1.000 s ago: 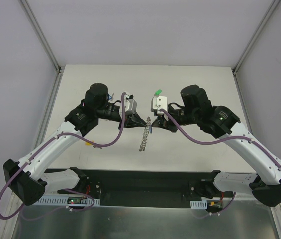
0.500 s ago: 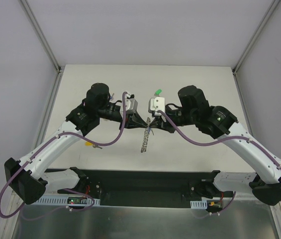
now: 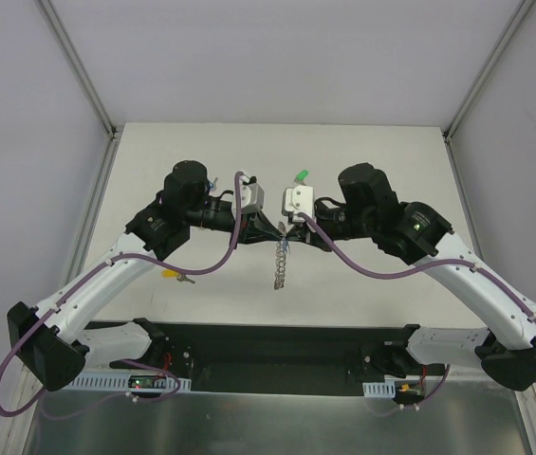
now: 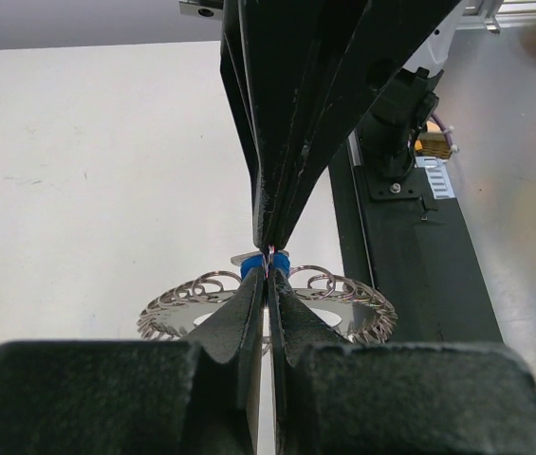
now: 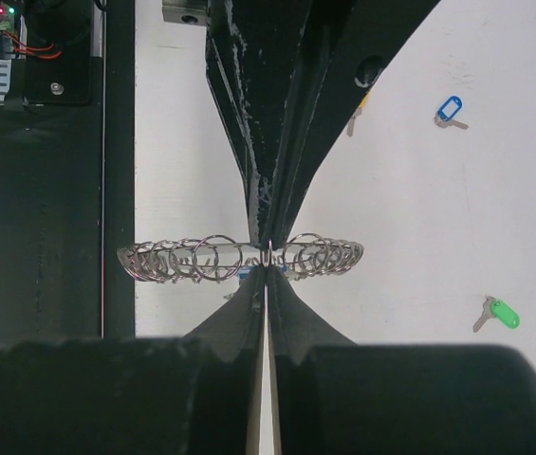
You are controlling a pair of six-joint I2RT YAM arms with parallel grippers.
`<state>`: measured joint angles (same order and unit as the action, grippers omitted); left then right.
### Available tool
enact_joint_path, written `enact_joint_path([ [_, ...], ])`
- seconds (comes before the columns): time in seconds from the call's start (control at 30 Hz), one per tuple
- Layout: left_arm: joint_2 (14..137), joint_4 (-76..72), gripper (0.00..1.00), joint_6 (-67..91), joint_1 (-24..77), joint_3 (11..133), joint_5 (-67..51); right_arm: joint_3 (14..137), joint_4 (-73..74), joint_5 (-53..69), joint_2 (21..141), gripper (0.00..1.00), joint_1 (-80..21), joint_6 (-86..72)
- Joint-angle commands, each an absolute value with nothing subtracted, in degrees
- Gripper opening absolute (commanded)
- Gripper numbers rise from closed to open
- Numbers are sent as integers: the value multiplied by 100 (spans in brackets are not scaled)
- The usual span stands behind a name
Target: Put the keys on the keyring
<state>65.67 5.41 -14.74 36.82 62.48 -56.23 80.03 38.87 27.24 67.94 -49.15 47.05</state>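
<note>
A: Where's the keyring (image 5: 182,258)?
B: My left pincer (image 4: 268,277) and right pincer (image 5: 266,271) are both pressing shut, tip to tip, at its looped rim; the blue key (image 4: 251,268) is sitting at that pinch.

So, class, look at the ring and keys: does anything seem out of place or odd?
The keyring is not lying flat: it hangs edge-on where the left end effector and right end effector meet tip to tip, a blue key at the pinch. Nothing looks damaged or spilled.
</note>
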Motion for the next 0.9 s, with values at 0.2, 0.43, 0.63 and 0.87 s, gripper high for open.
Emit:
enact_joint_path([
  [0.2,6223,123,0,-1336,3718,6109,-5519,8104,3929,2663,6785,6,-4975,4790],
  [0.43,6153,70,0,-1327,3718,6047,-5458,8095,3911,2672,6794,8,-4983,4772],
  [0.63,6126,-183,0,-1134,3718,6038,-5274,8095,3929,2804,6829,3,-4975,4781],
  [0.87,6179,-369,0,-844,3718,6021,-5203,8121,3981,2848,6864,1,-4983,4816],
])
